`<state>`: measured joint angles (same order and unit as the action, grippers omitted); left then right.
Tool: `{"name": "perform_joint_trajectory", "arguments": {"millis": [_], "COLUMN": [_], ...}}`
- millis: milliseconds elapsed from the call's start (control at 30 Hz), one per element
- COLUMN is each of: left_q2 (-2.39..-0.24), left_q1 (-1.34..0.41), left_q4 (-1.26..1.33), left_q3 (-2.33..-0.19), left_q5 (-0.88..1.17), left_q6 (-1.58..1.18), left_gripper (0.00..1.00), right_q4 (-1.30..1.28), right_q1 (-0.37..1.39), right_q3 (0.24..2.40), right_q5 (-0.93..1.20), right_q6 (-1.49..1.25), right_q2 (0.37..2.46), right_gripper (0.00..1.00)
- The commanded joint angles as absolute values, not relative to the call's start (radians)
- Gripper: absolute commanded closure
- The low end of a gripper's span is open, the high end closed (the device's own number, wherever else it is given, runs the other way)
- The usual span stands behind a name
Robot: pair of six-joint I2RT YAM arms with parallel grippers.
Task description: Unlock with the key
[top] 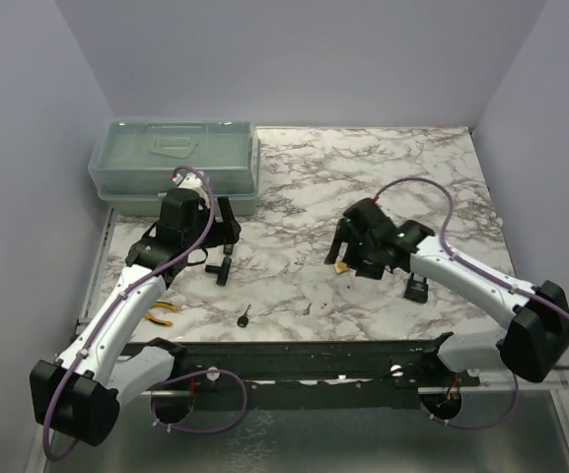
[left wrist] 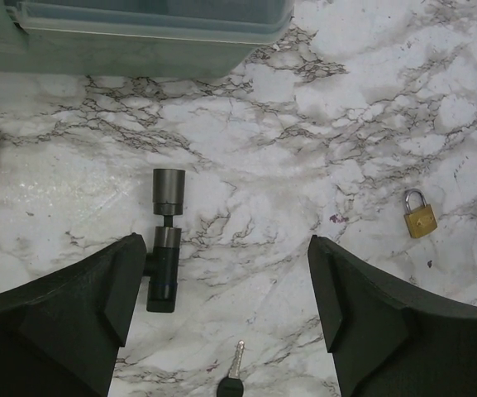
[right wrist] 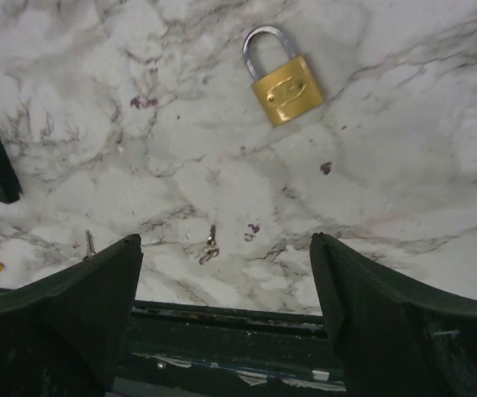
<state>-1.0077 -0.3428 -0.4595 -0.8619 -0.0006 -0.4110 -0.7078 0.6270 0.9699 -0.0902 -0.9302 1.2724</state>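
The key, with a round black head and a thin metal blade, lies on the marble table near the front rail. In the left wrist view it sits at the bottom edge, between and below my fingers. The brass padlock lies flat with its shackle shut, and it also shows in the left wrist view. My left gripper is open and empty above the table. My right gripper is open and empty over the brass padlock.
A black T-shaped piece lies by my left finger. Yellow-handled pliers lie at front left. A small black padlock sits under the right arm. A clear lidded box stands at back left. A small metal key lies near the front rail.
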Motion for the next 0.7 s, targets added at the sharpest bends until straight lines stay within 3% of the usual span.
{"name": "perform_joint_trajectory", "arguments": {"millis": [0,233,667], "left_q2": [-0.976,-0.953,-0.923], "left_q1": [-0.348,-0.349,-0.349], "left_q4": [-0.475,-0.477,-0.477], "left_q3": [-0.884,-0.881,-0.877], "left_q5": [-0.046,-0.062,-0.066], "left_q6": [-0.417,-0.421,-0.422], "left_gripper": [0.14,0.15,0.15], "right_q4": [-0.849,-0.927,-0.911], "right_q1": [0.834,1.018,1.082], "right_q3": [1.076,1.236,1.226], "right_q5": [-0.280,-0.295,-0.252], "right_q6": [-1.143,-1.282,-1.368], "right_q2": [1.427,1.692,1.783], "right_gripper": [0.13,0.24,0.45]}}
